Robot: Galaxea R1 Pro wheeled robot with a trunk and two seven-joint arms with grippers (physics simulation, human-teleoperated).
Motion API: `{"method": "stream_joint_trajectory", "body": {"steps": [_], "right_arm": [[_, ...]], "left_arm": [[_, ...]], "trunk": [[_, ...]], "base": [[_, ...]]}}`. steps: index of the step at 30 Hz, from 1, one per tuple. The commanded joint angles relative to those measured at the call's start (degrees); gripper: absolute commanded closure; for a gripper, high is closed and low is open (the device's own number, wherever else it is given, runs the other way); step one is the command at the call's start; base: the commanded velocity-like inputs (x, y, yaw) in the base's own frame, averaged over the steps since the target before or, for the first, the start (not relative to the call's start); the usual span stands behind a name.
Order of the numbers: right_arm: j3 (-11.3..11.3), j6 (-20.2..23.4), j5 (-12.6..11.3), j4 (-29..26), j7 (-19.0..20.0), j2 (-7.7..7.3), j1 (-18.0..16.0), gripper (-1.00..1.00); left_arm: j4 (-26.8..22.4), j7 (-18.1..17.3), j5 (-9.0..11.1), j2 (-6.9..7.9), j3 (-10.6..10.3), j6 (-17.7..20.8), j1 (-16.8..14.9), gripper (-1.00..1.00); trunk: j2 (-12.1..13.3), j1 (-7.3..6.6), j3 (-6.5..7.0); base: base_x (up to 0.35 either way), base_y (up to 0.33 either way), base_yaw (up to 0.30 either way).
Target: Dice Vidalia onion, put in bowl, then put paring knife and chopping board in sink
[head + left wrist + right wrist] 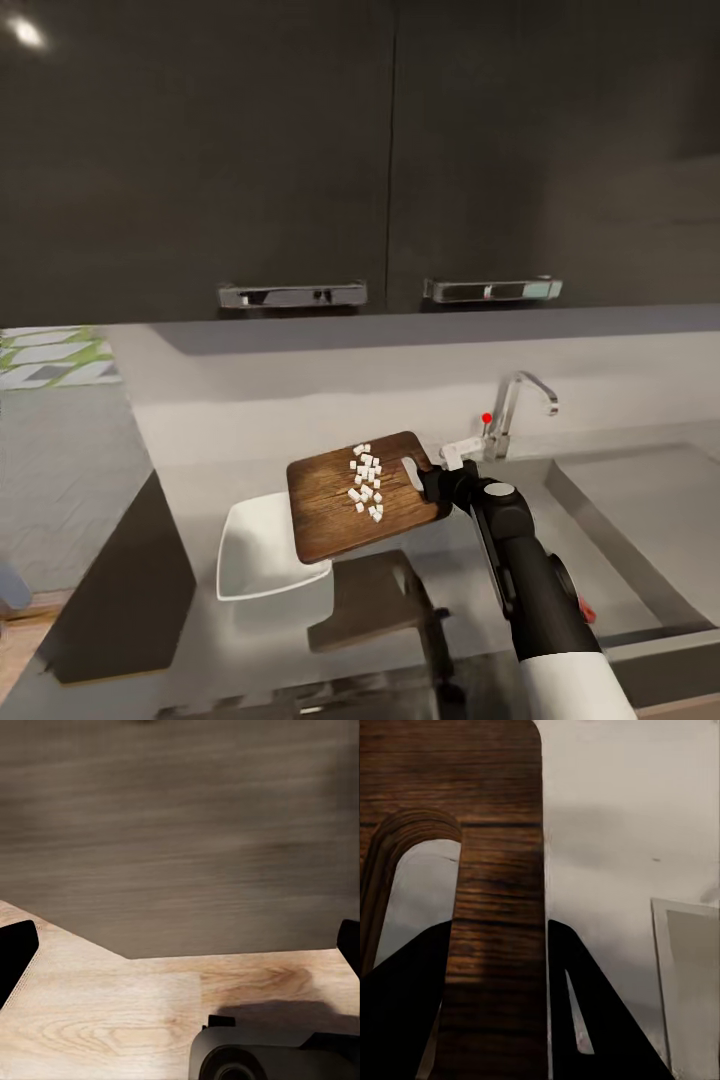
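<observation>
My right gripper (432,482) is shut on the handle end of the dark wooden chopping board (345,505), holding it in the air above the grey countertop (200,480). Small white diced onion pieces (365,482) lie clustered on the board. The board's lower left corner overlaps the white bowl (258,555), which stands on the countertop. In the right wrist view the fingers (600,1012) clamp the board (495,832) beside its handle slot. A red bit (586,610) beside my forearm may be the paring knife's handle. My left gripper (180,945) is open.
The steel sink (640,520) lies to the right, with its chrome tap (520,405) behind the board's handle. A dark slanted panel (120,590) stands at the left. In the left wrist view a dark cabinet front (180,832) rises over wood flooring (112,1020).
</observation>
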Motion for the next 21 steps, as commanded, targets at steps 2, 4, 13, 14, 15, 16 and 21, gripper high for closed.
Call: {"method": "stream_joint_trajectory", "body": {"steps": [2,4,13,14,15,16,21], "right_arm": [[0.0,0.2,0.5,-0.1,0.4,0.04,-0.1,1.0],[0.0,0.2,0.5,-0.1,0.4,0.04,-0.1,1.0],[0.0,0.2,0.5,-0.1,0.4,0.04,-0.1,1.0],[0.0,0.2,0.5,-0.1,0.4,0.04,-0.1,1.0],[0.0,0.2,0.5,-0.1,0.4,0.04,-0.1,1.0],[0.0,0.2,0.5,-0.1,0.4,0.04,-0.1,1.0],[0.0,0.2,0.5,-0.1,0.5,0.05,-0.1,1.0]], "left_arm": [[-0.1,0.2,0.5,0.03,-0.5,0.0,0.0,-1.0],[-0.1,0.2,0.5,0.0,-0.5,0.0,0.0,-1.0],[-0.1,0.2,0.5,0.02,-0.5,0.0,0.0,-1.0],[-0.1,0.2,0.5,0.02,-0.5,0.0,0.0,-1.0],[-0.1,0.2,0.5,0.03,-0.5,0.0,0.0,-1.0],[-0.1,0.2,0.5,0.03,-0.5,0.0,0.0,-1.0],[-0.1,0.2,0.5,0.03,-0.5,0.0,0.0,-1.0]], "trunk": [[-0.1,0.04,0.06],[-0.1,0.04,0.25],[-0.1,0.04,1.06],[-0.1,0.04,1.15],[-0.1,0.04,1.25],[-0.1,0.04,1.34],[-0.1,0.04,1.79]], "base": [[0.0,0.275,0.0],[0.0,0.275,0.0],[0.0,0.278,0.0],[0.0,0.289,0.0],[0.0,0.292,0.0],[0.0,0.293,0.0],[0.0,0.295,0.0]]}}
